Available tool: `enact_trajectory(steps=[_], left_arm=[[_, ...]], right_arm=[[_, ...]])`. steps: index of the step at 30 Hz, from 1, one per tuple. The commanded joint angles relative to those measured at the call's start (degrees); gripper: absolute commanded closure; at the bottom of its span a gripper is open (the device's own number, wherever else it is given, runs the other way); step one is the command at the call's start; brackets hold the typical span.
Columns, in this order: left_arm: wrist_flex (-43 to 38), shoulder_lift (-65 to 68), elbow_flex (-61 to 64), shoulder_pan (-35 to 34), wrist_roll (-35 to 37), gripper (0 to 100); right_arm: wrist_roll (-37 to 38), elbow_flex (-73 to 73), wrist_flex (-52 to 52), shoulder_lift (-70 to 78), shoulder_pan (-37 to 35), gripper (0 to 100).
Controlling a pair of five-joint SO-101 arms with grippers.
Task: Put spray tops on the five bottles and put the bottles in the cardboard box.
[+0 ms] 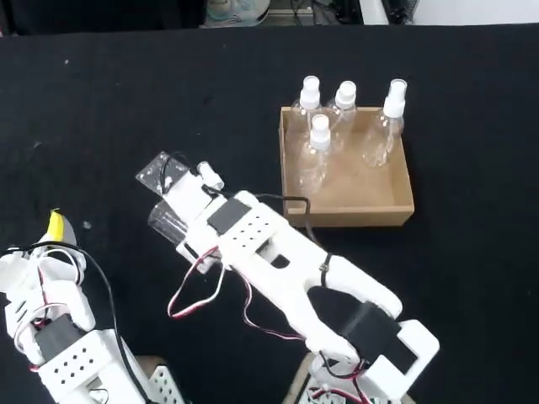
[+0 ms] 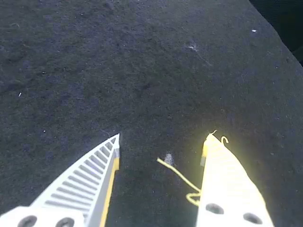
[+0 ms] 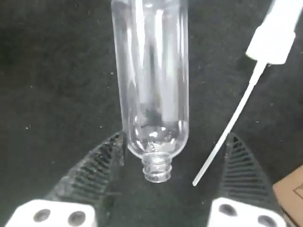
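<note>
A clear, uncapped bottle (image 3: 150, 85) lies on the black cloth with its threaded neck (image 3: 157, 168) toward my right wrist camera. My right gripper (image 3: 175, 138) is open, one finger on each side of the neck and neither touching it. A loose white spray top (image 3: 272, 35) lies beside the bottle, and its thin tube (image 3: 232, 123) slants into the gap between the fingers. In the high view the spray top (image 1: 209, 175) sits by my right gripper (image 1: 164, 198), left of the cardboard box (image 1: 349, 215). Several capped bottles (image 1: 310, 156) stand in the box. My left gripper (image 2: 161, 142) is open over bare cloth.
The left arm (image 1: 50, 328) is at the table's front left corner, well away from the right arm (image 1: 286, 269). Black cloth (image 1: 101, 109) covers the whole table. The box's front right corner holds nothing.
</note>
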Motion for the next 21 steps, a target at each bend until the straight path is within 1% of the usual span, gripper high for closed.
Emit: enact_trajectory(steps=[1, 3, 7, 9, 11, 15, 19, 21], left_arm=[[-1.32, -0.44, -3.38, -0.13, 0.62, 73], [-1.32, -0.44, -3.38, -0.13, 0.62, 73], [-1.32, -0.44, -3.38, -0.13, 0.62, 73], [-1.32, -0.44, -3.38, -0.13, 0.62, 73], [-1.32, -0.44, -3.38, -0.13, 0.62, 73], [-1.23, -0.44, -3.38, -0.13, 0.62, 73], [-1.23, -0.44, -3.38, -0.13, 0.62, 73], [-1.23, -0.44, -3.38, -0.13, 0.62, 73]], right_arm=[[-0.62, -5.93, 1.41, -2.95, -1.05, 72.6], [-0.62, -6.11, -0.7, -2.51, -1.67, 72.6], [-0.53, -2.07, -7.91, -1.89, -4.92, 72.6], [-0.26, -0.84, -9.58, -1.01, -5.71, 72.6], [-0.09, -0.31, -10.81, 0.48, -5.36, 72.6], [-0.09, -0.4, -13.63, 6.2, -2.11, 72.6], [-0.09, -0.66, -12.75, 8.4, -1.23, 72.7], [0.0, -1.1, -10.2, 8.4, -2.02, 75.5]])
